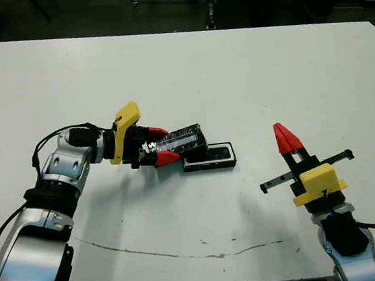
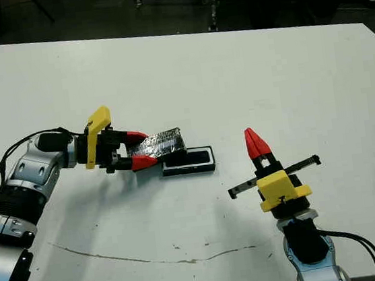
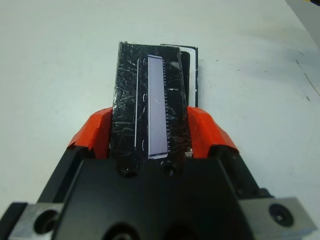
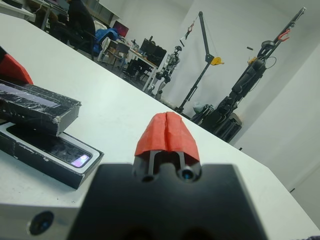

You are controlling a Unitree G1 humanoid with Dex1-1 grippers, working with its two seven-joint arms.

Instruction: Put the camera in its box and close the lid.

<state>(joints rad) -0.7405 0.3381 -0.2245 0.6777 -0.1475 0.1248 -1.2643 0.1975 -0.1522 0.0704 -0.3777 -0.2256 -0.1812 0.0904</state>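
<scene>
Left pincer grips lid tilted over box; right pincer closed, well apart

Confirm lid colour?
Glossy black lid with pale speckles and a light strip; clearest in left wrist view.

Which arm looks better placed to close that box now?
Probably the left. The left gripper holds the lid tilted over one end of the box. The right gripper is shut, empty and off to the side.

White table; black box rests on it, near centre.
</scene>
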